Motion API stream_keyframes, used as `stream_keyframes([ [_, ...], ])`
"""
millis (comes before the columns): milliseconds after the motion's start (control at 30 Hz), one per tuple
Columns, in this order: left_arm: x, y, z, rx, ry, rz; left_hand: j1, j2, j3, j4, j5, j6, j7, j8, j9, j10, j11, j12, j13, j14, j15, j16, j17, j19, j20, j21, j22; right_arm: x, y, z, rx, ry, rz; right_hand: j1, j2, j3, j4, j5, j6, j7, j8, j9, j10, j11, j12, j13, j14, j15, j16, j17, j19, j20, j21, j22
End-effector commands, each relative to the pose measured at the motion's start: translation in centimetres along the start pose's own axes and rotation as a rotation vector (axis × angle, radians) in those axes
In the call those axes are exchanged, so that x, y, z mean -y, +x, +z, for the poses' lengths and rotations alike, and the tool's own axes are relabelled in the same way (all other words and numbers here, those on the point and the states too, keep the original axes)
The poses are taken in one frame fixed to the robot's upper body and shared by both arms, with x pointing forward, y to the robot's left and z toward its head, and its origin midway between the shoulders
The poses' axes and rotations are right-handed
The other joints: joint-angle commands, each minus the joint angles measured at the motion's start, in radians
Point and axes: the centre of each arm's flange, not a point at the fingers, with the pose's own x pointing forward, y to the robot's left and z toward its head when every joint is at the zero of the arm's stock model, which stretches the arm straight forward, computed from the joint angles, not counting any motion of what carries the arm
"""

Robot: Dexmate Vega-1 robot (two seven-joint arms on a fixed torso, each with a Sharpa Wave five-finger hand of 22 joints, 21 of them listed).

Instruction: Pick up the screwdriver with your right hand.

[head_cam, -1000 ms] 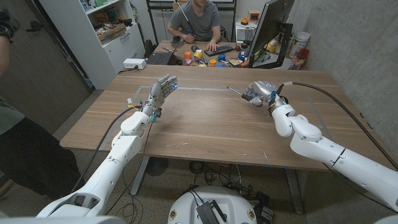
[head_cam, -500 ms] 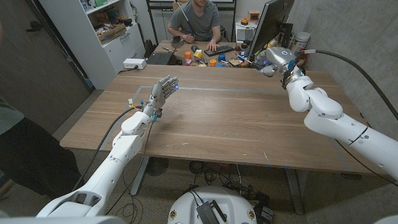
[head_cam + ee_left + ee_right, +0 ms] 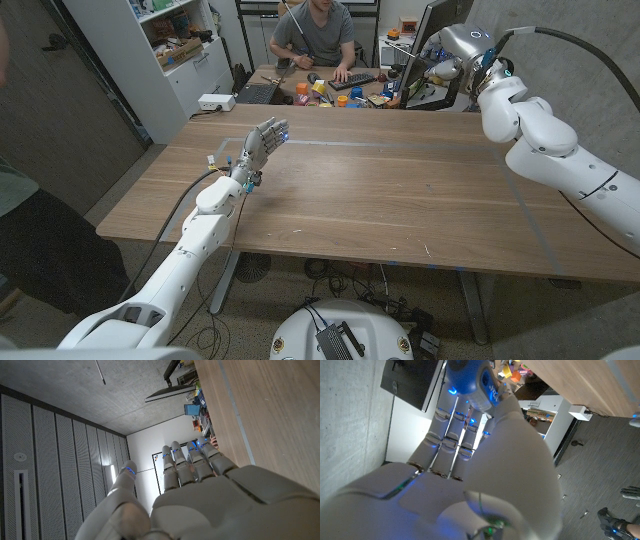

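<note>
Right hand [image 3: 458, 45] raised since, screwdriver partly seen

Screwdriver: thin shaft sticks out of right hand [image 3: 455, 48] in head view; the rest is hidden behind the hand's back. Right wrist view: own hand [image 3: 470, 460] blocks grasp; fingers [image 3: 445, 430] curl inward, contents hidden, blue glow blurs detail. Right forearm cut off by head view's right edge. Left hand [image 3: 262, 143]: palm side turned away, clear of table [image 3: 380, 200]. Left wrist view: hand [image 3: 200, 495] cut by lower edge. Person [image 3: 315, 30] behind table: head cropped at top edge. Desk clutter [image 3: 345, 92] includes keyboard and laptop.
</note>
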Motion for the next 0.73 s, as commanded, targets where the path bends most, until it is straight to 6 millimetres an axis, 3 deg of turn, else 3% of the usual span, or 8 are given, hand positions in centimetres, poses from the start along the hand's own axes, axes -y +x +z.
stream_keyframes([
  [33, 0.19, -0.03, 0.62, 0.003, 0.013, -0.004, -0.004, -0.004, 0.003, 0.004, 0.006, 0.003, 0.004, -0.003, 0.003, 0.007, 0.001, 0.006, 0.003, 0.007, -0.076, 0.003, 0.004, 0.003, -0.019, -0.002, 0.004, 0.41, 0.42, -0.88, -0.012, -0.017, -0.014, 0.140, 0.145, 0.003, 0.006, -0.003, 0.001, 0.003, -0.003, 0.001, 0.095, -0.090, 0.004, 0.017, 0.153, -0.206, 0.004, 0.004, -0.005, -0.106, 0.007, -0.001],
  [733, 0.18, 0.18, 0.29, 0.000, 0.007, 0.000, -0.003, -0.003, 0.005, 0.003, 0.007, 0.003, 0.006, -0.003, 0.002, 0.005, 0.004, 0.005, 0.003, 0.006, -0.076, 0.002, 0.004, 0.003, -0.019, -0.003, 0.004, 0.15, 0.60, -0.79, -0.007, -0.030, -0.004, 0.137, 0.150, 0.004, 0.007, -0.007, -0.003, 0.003, -0.010, 0.001, 0.087, -0.090, 0.001, 0.026, 0.148, -0.207, -0.002, 0.014, -0.024, -0.104, 0.027, -0.009],
])
